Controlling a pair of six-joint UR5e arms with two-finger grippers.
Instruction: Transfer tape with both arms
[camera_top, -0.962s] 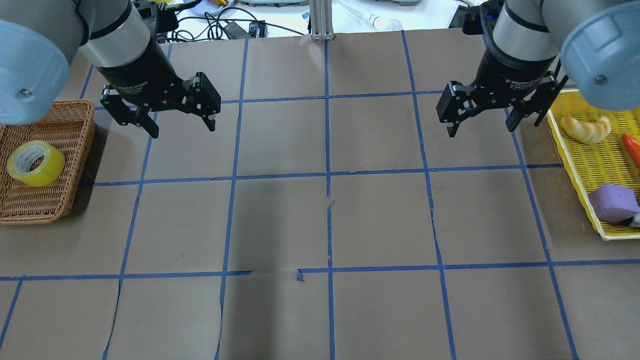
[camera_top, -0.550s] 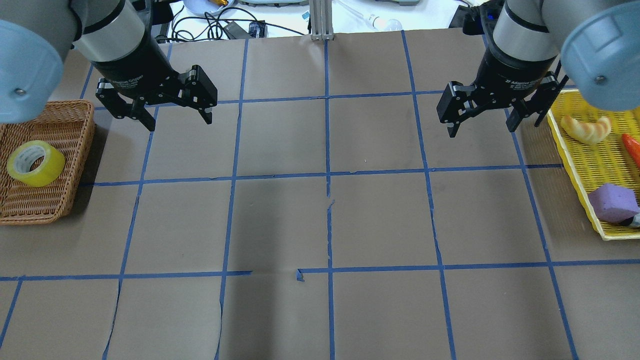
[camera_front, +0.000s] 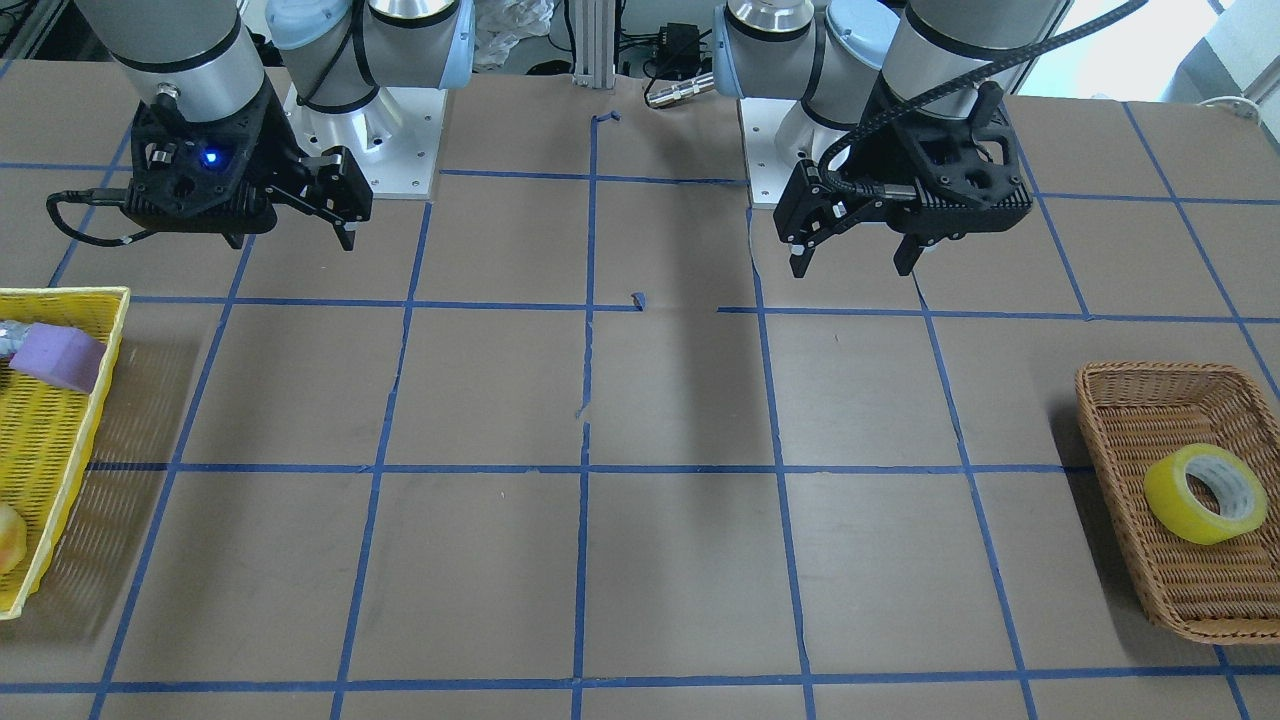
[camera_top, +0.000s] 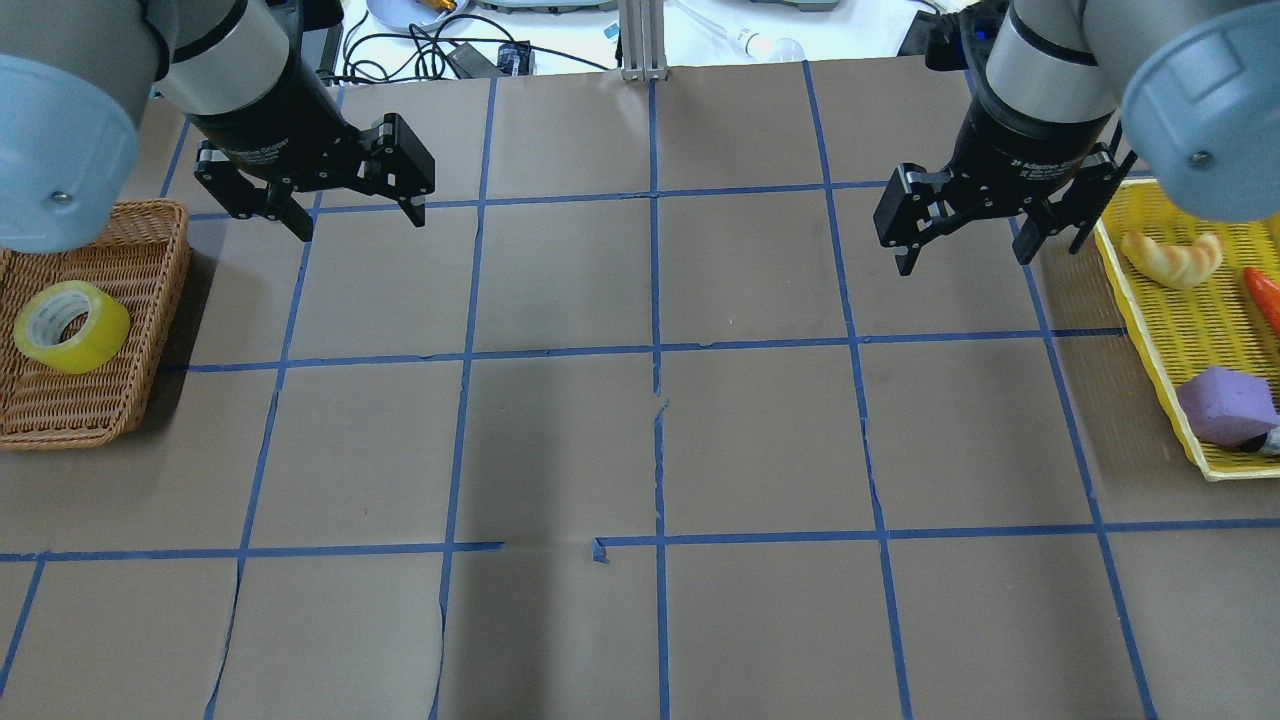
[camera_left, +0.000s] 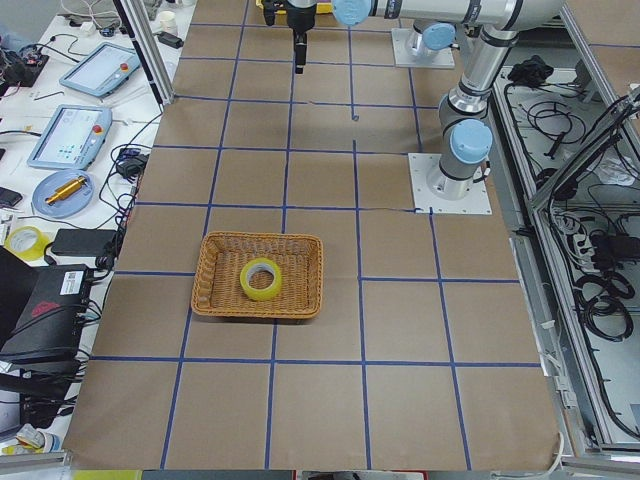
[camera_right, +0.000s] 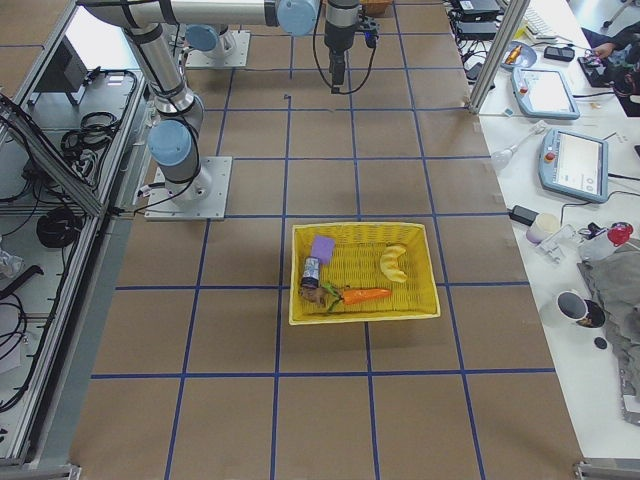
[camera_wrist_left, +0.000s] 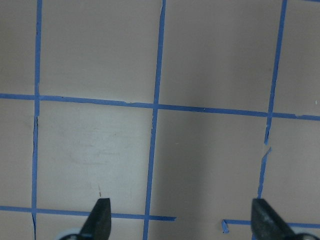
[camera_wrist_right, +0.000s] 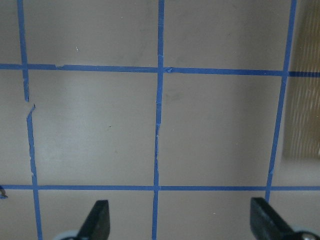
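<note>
The yellow tape roll with a white core lies in a wicker basket at the table's left end. It also shows in the front view and the left-side view. My left gripper is open and empty, above the table to the far right of the basket. It shows in the front view and in its wrist view, over bare paper. My right gripper is open and empty on the other side, its wrist view over grid lines.
A yellow mesh tray at the right end holds a purple block, a croissant and a carrot. Brown paper with blue tape grid lines covers the table. Cables and devices lie beyond the far edge.
My left gripper has moved a little toward the table's far edge, still open. The right arm and the tape have not moved.
</note>
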